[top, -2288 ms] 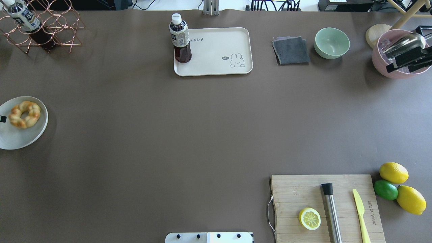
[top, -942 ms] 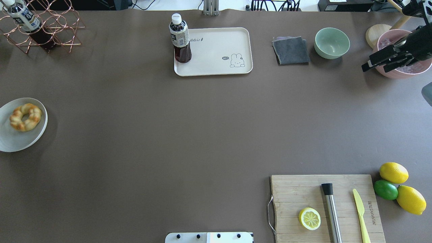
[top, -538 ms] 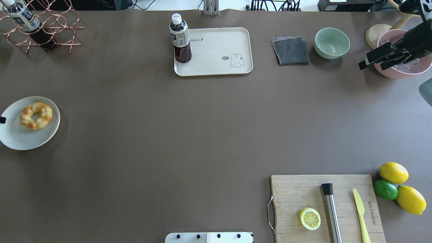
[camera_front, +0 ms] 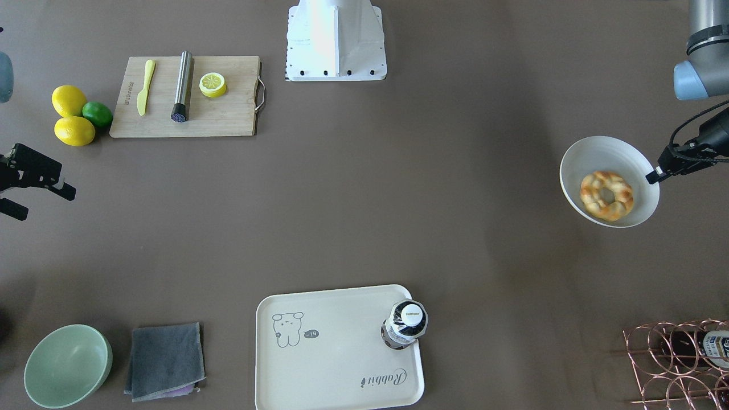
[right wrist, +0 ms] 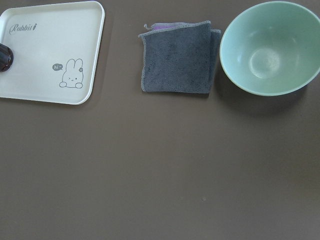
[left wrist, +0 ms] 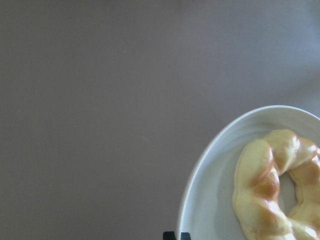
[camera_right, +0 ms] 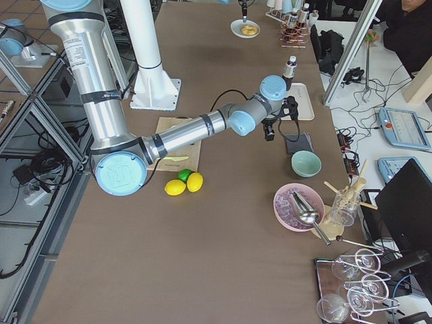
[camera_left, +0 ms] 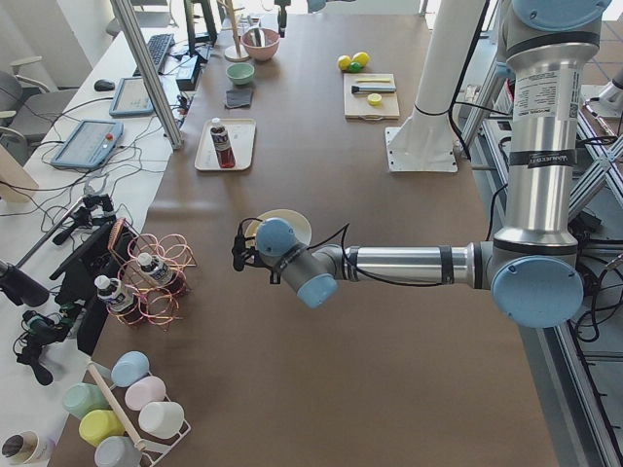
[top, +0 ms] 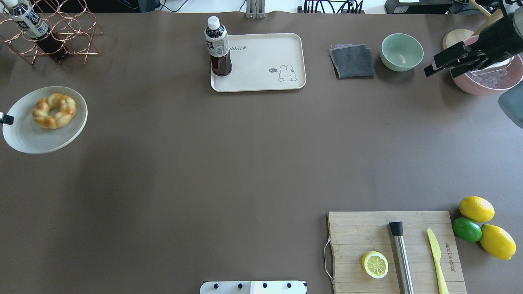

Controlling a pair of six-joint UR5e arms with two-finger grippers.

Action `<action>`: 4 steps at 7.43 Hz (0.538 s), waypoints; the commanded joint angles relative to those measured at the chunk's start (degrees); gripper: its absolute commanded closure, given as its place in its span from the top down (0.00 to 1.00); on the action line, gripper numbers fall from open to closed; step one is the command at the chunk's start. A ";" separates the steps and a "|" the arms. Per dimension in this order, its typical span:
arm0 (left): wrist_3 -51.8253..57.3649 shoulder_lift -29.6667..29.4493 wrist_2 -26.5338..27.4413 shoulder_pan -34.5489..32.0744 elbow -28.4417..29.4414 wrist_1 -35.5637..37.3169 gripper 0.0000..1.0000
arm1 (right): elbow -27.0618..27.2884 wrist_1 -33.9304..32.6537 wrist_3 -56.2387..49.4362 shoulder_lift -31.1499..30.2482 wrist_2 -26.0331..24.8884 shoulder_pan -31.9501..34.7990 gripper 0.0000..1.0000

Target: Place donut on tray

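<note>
The donut (top: 54, 111) lies on a white plate (top: 24, 136) at the table's left side; it also shows in the front view (camera_front: 606, 195) and the left wrist view (left wrist: 270, 185). My left gripper (camera_front: 654, 174) is shut on the plate's rim (left wrist: 200, 175) and holds it tilted above the table. The cream tray (top: 265, 61) sits at the far middle, apart from the plate, and also shows in the right wrist view (right wrist: 50, 55). My right gripper (top: 430, 67) is open and empty beside the pink bowl (top: 486, 83).
A dark bottle (top: 218, 47) stands on the tray's left end. A grey cloth (top: 352, 61) and a green bowl (top: 402, 52) lie right of the tray. A wire rack (top: 53, 32) is at the far left. A cutting board (top: 359, 237) with a lemon half (top: 375, 264) is near right.
The plate with the donut has been lifted and carried right and toward the far side. My right gripper has moved left.
</note>
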 commanded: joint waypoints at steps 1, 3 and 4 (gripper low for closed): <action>-10.38 -4.23 1.31 2.04 -11.17 11.94 0.00 | 2.15 0.00 5.10 1.22 -2.95 -3.85 1.00; -17.69 -8.72 7.18 7.38 -15.56 18.82 0.00 | 2.60 0.00 12.80 4.63 -4.45 -6.92 1.00; -21.38 -11.53 10.17 9.85 -17.85 22.33 0.00 | 3.29 0.09 16.67 5.61 -5.50 -8.59 1.00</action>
